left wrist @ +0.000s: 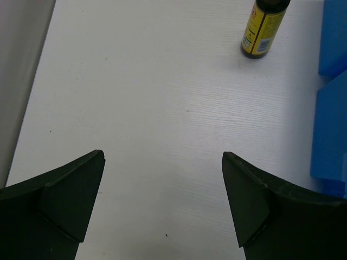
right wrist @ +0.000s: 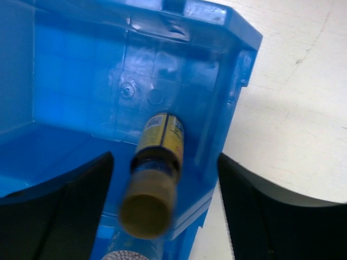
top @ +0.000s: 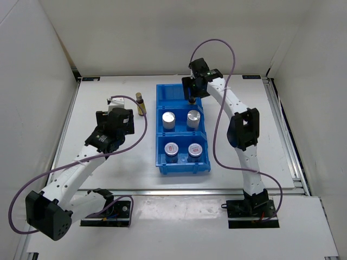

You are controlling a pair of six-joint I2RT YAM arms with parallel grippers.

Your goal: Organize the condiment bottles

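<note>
From above: silver cylinders (top: 168, 120) sit in the middle compartment of the blue bin (top: 158, 127), white-lidded jars (top: 172, 150) in the nearest one, and an amber bottle (top: 141, 104) stands just left of the bin.
Left wrist: the left gripper (left wrist: 162, 157) gapes wide and empty.
Right wrist: the right gripper (right wrist: 165, 162) is spread around a second amber bottle (right wrist: 161, 140) in the bin, not touching it.

One amber bottle (left wrist: 264, 30) is cropped at the cap (the other amber bottle (right wrist: 157, 157) shows its cap blurred).

An amber bottle (left wrist: 263, 30), seemingly upright, is seen upper right near the blue bin (left wrist: 332, 130); the left gripper (left wrist: 162, 156) is spread wide below.
</note>
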